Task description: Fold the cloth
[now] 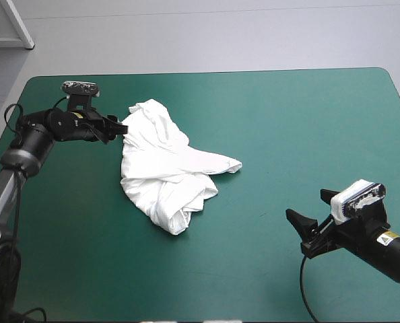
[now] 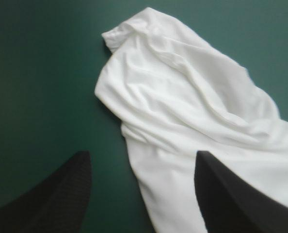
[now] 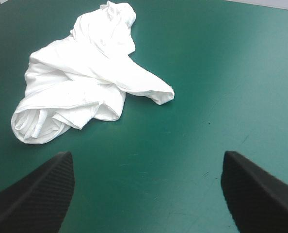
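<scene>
The white T-shirt [image 1: 166, 165] lies as a crumpled heap left of the table's middle, one sleeve trailing toward the right. My left gripper [image 1: 119, 128] stands open at the heap's far-left edge. In the left wrist view its black fingers [image 2: 221, 194] straddle the edge of the T-shirt [image 2: 183, 116], one over cloth, the other over bare cover. My right gripper [image 1: 311, 219] is open near the front right, well apart from the heap. From the right wrist view the T-shirt [image 3: 86, 77] lies some way ahead of the gripper [image 3: 146, 189], nothing between its fingers.
Teal-green cover [image 1: 287, 121] shows bare across the right half and along the front. The table's far edge [image 1: 207, 72] runs behind the heap.
</scene>
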Tool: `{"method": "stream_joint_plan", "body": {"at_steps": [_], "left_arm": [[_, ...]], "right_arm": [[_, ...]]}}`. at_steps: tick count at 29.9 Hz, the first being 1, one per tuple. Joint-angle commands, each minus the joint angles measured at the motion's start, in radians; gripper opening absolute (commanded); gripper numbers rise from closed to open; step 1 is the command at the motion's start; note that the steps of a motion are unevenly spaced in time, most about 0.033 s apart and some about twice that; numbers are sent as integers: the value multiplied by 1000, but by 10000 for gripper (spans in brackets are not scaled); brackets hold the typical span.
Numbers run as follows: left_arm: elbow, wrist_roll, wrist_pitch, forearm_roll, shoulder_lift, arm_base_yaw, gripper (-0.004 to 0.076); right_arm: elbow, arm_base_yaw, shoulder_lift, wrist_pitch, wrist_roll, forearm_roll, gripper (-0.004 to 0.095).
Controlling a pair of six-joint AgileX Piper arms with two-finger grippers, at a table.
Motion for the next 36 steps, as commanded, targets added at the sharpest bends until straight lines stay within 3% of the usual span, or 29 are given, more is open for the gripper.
{"method": "stream_joint_plan", "body": {"at_steps": [1,9,16,19,26,36], "left_arm": [[-140,102,13,-134,128,69,455],[-433,114,93,-158,472,65,455],[-548,114,105,-187,535,54,441],[-557,114,121,-187,533,48,349],[-557,125,160,-187,535,56,-13],[-557,143,169,-176,533,56,-10]], "right_arm": [[-36,3,57,-51,4,61,761],[-83,3,238,-66,-29,171,712],[-191,28,395,-63,-43,185,650],[-227,134,464,-131,-50,185,642],[-305,454,691,-472,-27,49,605],[-440,501,993,-609,1,-39,605]]}}
